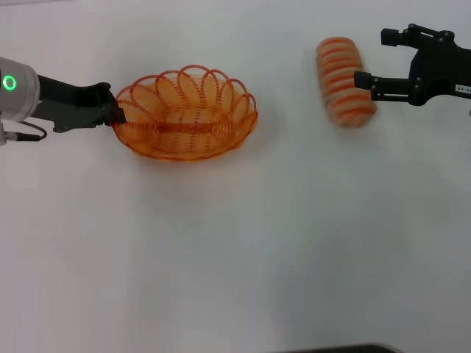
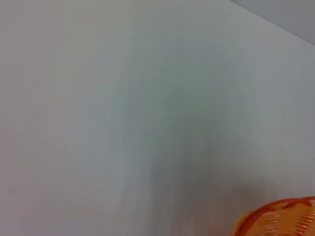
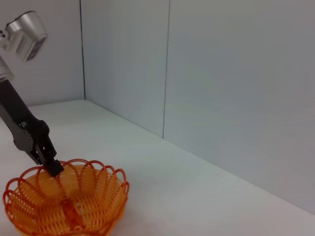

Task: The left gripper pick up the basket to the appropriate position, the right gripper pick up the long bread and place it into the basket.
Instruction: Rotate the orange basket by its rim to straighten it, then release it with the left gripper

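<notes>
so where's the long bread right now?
In the head view the long bread is at the far right, just left of the right gripper's open fingers, well apart from the basket that the left gripper grips at its rim.

The basket [image 1: 188,114] is thin orange wire with a slight gloss, open and see-through, while the long bread [image 1: 344,82] looks soft and matt, its surface ridged in pale tan and orange-brown bands. Both the left pincer [image 1: 118,114] and the right pincer [image 1: 372,62] look like matt black plastic. The tabletop [image 1: 235,257] is smooth, plain white with a faint sheen.
</notes>
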